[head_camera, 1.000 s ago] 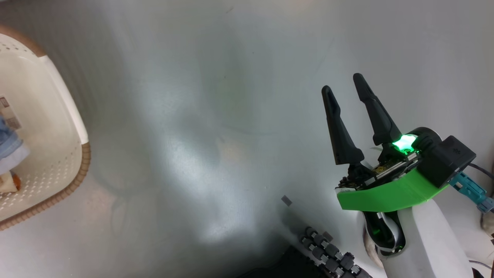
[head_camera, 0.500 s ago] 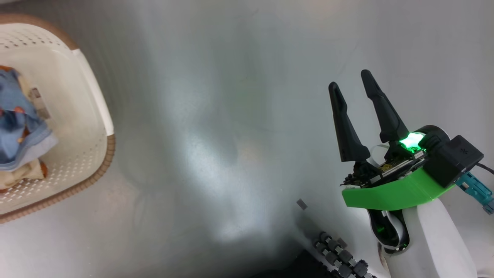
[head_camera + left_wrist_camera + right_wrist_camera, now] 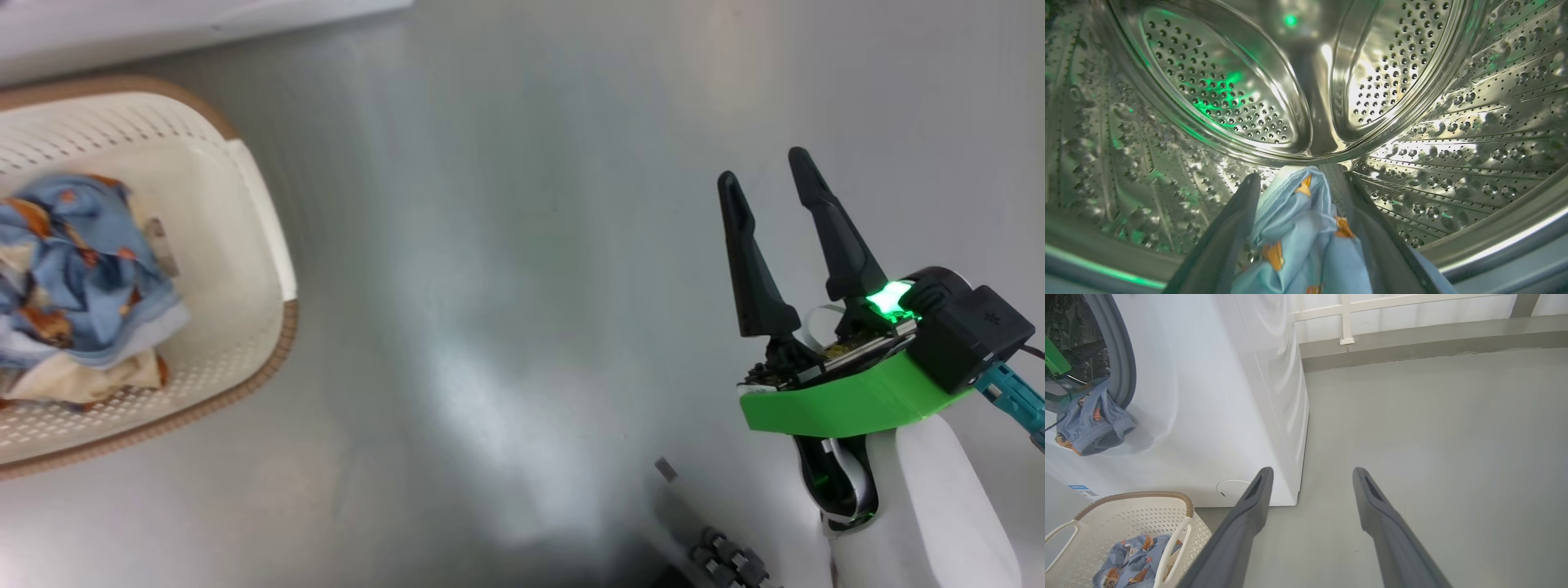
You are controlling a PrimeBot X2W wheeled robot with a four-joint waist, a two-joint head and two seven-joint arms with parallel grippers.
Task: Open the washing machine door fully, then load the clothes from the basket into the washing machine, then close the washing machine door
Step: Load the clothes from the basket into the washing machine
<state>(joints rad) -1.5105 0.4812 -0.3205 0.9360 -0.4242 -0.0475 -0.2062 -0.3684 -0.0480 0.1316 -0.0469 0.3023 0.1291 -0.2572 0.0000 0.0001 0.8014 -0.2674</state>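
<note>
The left gripper [image 3: 1301,176] is inside the perforated steel drum [image 3: 1229,81], with its two dark fingers rising from the bottom middle of the left wrist view. The fingers stand wide apart. A bunched light blue piece [image 3: 1298,232] of fabric, printed with small orange-brown figures, lies loosely between them and is not pinched.

In the right wrist view, the big white boxy washing machine [image 3: 1220,396] takes up the upper left of the frame. A blue printed garment [image 3: 1092,424] hangs out of its opening at the left edge, over the blue-grey rubber seal [image 3: 1124,363]. I cannot tell whether this is the same piece. Low on the machine's front are a round flap [image 3: 1233,488] and a blue label sticker [image 3: 1081,491].

In the lower left corner of that view sits the small cream-white perforated plastic basket [image 3: 1126,516] with a brown woven-look rim. In the head view the basket [image 3: 224,269] sits against the left edge. More clothes [image 3: 82,278] are heaped inside it, blue printed fabric on top of a cream-white piece.

The right gripper [image 3: 762,167] hangs at the right of the head view, well apart from the basket. Its long dark fingers are spread wide with nothing between them, above the glossy grey floor [image 3: 506,286]. Its own wrist view shows the same open fingers of the right gripper [image 3: 1312,472] over bare floor [image 3: 1433,428].
</note>
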